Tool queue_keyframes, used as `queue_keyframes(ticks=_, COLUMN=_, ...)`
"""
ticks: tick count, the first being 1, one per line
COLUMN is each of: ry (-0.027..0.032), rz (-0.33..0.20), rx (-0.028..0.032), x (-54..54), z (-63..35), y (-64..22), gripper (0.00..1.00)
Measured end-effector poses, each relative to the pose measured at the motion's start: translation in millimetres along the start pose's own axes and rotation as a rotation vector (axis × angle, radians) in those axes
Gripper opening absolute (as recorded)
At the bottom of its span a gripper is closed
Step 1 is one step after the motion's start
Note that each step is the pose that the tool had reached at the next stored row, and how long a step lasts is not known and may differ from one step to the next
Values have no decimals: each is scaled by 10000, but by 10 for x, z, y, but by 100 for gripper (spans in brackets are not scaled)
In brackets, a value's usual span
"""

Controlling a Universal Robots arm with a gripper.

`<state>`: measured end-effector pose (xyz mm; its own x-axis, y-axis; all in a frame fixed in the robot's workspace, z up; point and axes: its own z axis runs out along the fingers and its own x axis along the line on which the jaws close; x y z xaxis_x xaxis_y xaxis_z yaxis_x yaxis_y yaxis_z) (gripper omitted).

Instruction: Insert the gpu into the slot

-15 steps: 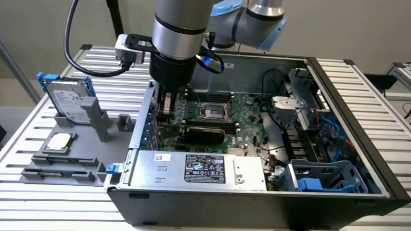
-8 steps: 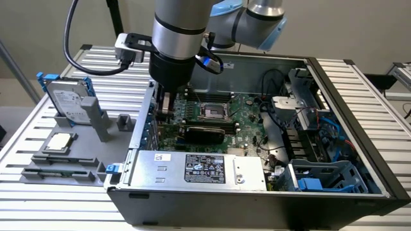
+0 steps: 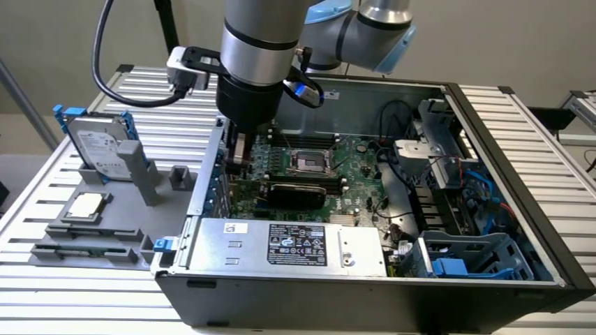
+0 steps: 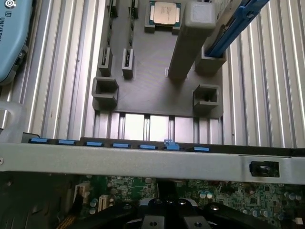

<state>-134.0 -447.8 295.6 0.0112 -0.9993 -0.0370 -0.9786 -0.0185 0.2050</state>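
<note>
I have the end effector (image 3: pixel 239 150) down inside the open black computer case (image 3: pixel 521 279), close against the case wall on the exterior view's left, over the green motherboard (image 3: pixel 359 164). The large silver labelled power-supply box (image 3: pixel 289 244) blocks the near side. A tangle of black cables and the blue drive cage (image 3: pixel 465 255) crowd the exterior view's right. Outside the wall, the grey plastic fixture tray (image 3: pixel 102 230) with its upright grey post (image 4: pixel 188 47) stands on the slatted metal worktop (image 3: pixel 549 132).
</note>
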Motion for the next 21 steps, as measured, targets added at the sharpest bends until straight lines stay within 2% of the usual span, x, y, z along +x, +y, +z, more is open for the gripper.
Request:
queue_keyframes(ticks=4, ry=-20, rz=109, rx=-45, x=0, z=-1, y=2, gripper=11)
queue_keyframes(ticks=21, ry=-52, rz=496, rx=-109, x=-15, z=-40, y=10, gripper=11)
